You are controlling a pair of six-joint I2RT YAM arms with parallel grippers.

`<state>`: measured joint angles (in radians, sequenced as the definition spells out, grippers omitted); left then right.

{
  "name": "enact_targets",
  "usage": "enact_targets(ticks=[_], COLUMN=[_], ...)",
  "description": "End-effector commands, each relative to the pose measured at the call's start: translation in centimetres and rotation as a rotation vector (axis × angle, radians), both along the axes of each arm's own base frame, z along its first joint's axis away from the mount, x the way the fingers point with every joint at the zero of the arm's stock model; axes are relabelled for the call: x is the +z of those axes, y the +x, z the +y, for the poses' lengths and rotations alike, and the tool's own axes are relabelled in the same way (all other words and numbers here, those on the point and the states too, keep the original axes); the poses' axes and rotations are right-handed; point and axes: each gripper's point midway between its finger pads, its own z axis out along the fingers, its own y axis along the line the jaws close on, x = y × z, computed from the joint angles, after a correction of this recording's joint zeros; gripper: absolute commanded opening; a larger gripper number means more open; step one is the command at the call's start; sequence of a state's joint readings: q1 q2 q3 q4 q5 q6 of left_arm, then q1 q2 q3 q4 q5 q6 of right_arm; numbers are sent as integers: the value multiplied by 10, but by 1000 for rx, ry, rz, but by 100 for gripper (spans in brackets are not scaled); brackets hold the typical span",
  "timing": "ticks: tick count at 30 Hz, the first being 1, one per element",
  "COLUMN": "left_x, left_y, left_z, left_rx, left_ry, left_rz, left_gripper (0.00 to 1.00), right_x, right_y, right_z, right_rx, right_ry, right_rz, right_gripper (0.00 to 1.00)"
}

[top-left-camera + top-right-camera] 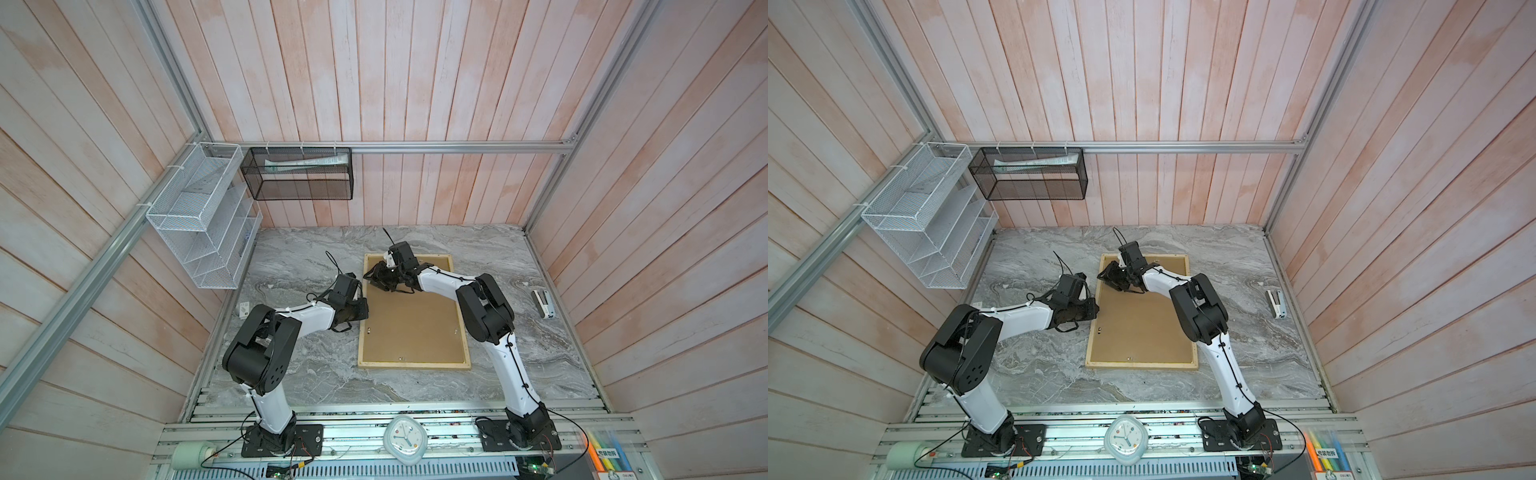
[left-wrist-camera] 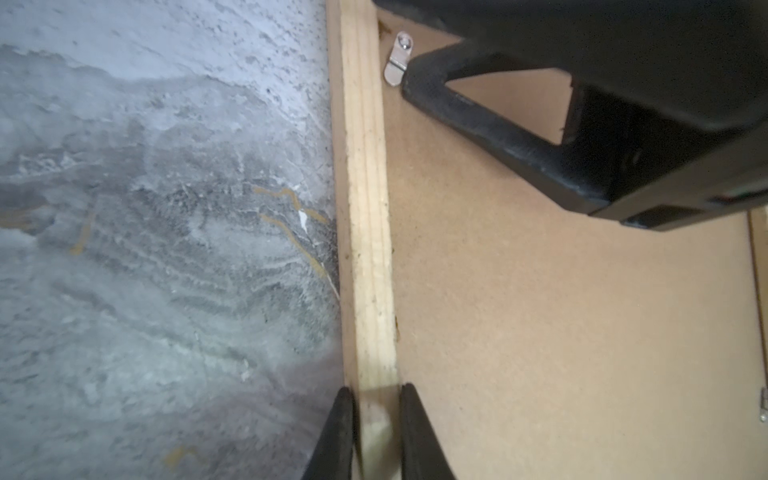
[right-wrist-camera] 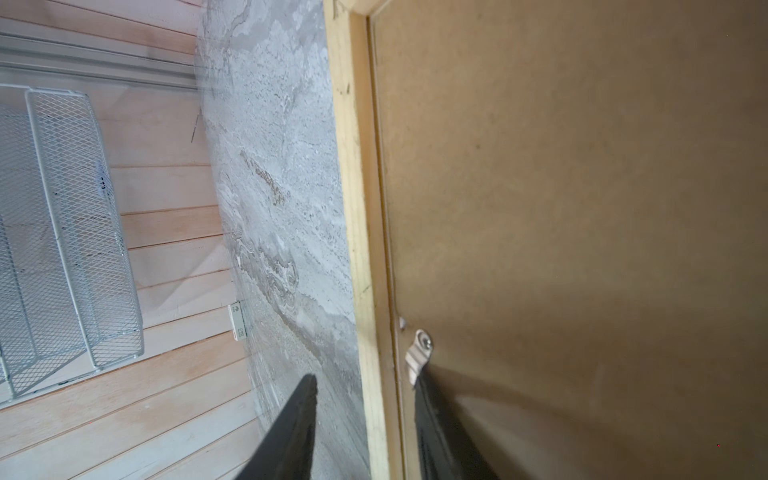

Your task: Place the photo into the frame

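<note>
The frame [image 1: 415, 365] [image 1: 1142, 365] lies back-up on the marble table, filled by a brown backing board [image 1: 415, 324]. The photo is hidden. My left gripper [image 1: 362, 308] [image 1: 1094, 309] [image 2: 376, 390] is shut on the frame's left slat [image 2: 368, 208], one finger on each side. Farther along the same slat, my right gripper [image 1: 376, 279] [image 1: 1108, 278] [image 3: 365, 378] stands open astride it. The inner finger rests on the board against a small metal clip [image 3: 417, 353] [image 2: 399, 58]. The outer finger hangs over the table, apart from the slat.
A white stapler-like object [image 1: 543, 304] lies near the table's right edge. A small white item [image 1: 242, 309] sits at the left edge. A white wire rack [image 1: 199, 216] and a black mesh basket [image 1: 301, 174] hang on the walls. A clock [image 1: 405, 438] sits in front.
</note>
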<state>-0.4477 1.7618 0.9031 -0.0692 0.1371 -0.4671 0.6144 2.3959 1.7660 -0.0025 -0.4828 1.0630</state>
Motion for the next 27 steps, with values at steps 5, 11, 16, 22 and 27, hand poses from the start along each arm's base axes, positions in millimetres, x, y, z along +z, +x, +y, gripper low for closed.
enact_targets(ticks=[5, 11, 16, 22, 27], left_x=[-6, -7, -5, -9, -11], left_y=[-41, -43, -45, -48, -45], left_z=[-24, -26, -28, -28, -22], left_rx=[-123, -134, -139, -140, -100], left_ry=[-73, -71, -75, -71, -42], left_rz=[112, 113, 114, 122, 129], left_gripper=[17, 17, 17, 17, 17], right_x=[-63, -72, -76, -79, -64], right_y=[-6, -5, -8, -10, -10], right_z=[-15, -21, -25, -23, -16], right_rx=[-126, -196, -245, -267, -201], right_ry=[-80, -89, -91, -71, -55], right_rz=[131, 157, 178, 195, 138], right_gripper=[41, 41, 41, 41, 41])
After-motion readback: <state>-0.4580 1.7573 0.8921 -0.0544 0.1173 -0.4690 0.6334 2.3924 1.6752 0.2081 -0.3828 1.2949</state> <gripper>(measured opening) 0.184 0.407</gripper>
